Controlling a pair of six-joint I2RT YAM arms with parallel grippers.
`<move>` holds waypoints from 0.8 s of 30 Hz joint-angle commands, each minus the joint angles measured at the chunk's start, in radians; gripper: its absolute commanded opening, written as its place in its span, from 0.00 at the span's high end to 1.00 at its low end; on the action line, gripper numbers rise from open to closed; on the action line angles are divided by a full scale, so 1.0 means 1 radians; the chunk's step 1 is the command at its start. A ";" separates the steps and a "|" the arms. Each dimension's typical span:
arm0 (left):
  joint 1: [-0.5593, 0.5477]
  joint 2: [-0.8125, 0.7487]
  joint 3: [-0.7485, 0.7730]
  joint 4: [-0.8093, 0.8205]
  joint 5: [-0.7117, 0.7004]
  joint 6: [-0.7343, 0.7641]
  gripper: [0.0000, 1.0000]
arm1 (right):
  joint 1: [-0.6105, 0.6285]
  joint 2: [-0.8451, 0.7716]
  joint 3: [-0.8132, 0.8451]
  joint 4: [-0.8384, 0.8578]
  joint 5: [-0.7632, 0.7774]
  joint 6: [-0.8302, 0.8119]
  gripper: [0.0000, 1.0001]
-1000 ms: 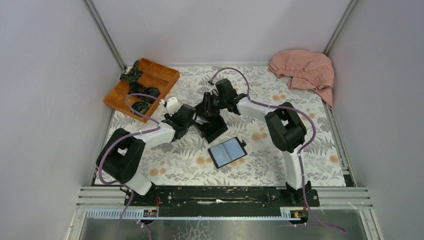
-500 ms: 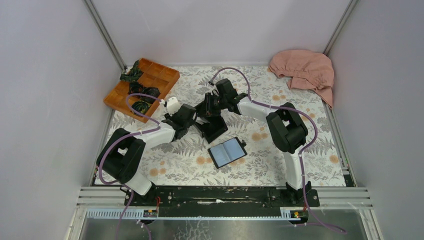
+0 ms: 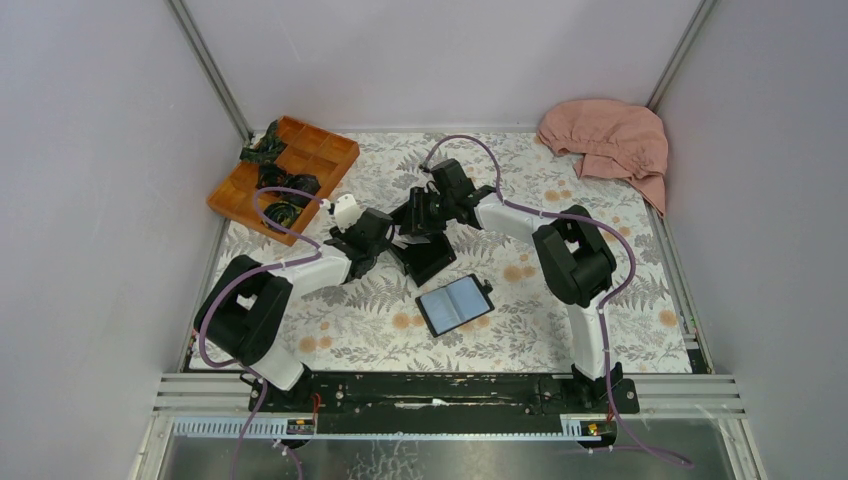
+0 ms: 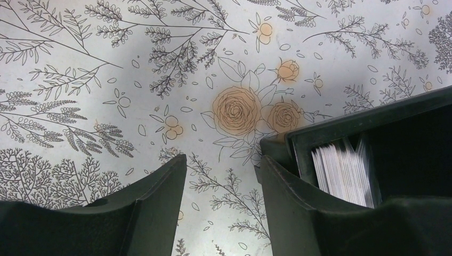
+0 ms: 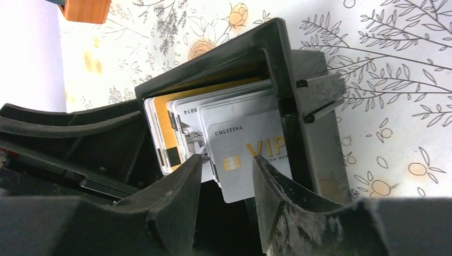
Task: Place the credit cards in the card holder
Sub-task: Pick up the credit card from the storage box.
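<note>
The credit cards (image 5: 245, 152) stand in a stack inside a rigid black open-topped box (image 5: 213, 58). The front card is pale grey with gold "VIP" lettering. My right gripper (image 5: 226, 168) is open, its fingers on either side of the front card's lower edge without closing on it. My left gripper (image 4: 221, 165) is open and empty, low over the floral cloth, its right finger against the box's corner (image 4: 368, 114); the white card edges (image 4: 344, 170) show inside. In the top view both grippers, left (image 3: 385, 240) and right (image 3: 415, 215), meet at the box (image 3: 428, 258). The card holder (image 3: 455, 305) lies open, blue-grey pockets up, in front of the box.
An orange compartment tray (image 3: 285, 175) with dark items stands at the back left. A pink cloth (image 3: 608, 140) lies bunched at the back right corner. Grey walls close in the floral table on three sides.
The right gripper has shifted slightly toward the box. The left arm, box and card holder have not visibly moved.
</note>
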 commanded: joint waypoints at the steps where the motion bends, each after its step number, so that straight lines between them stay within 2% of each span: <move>1: 0.005 0.011 0.035 0.065 0.009 0.007 0.39 | 0.018 -0.060 0.032 -0.036 0.032 -0.036 0.51; 14: 0.005 0.011 0.038 0.066 0.006 0.014 0.40 | 0.027 -0.014 0.017 -0.026 -0.003 -0.007 0.42; 24: 0.005 0.018 0.037 0.071 0.005 0.014 0.40 | 0.028 -0.044 -0.084 0.143 -0.124 0.135 0.50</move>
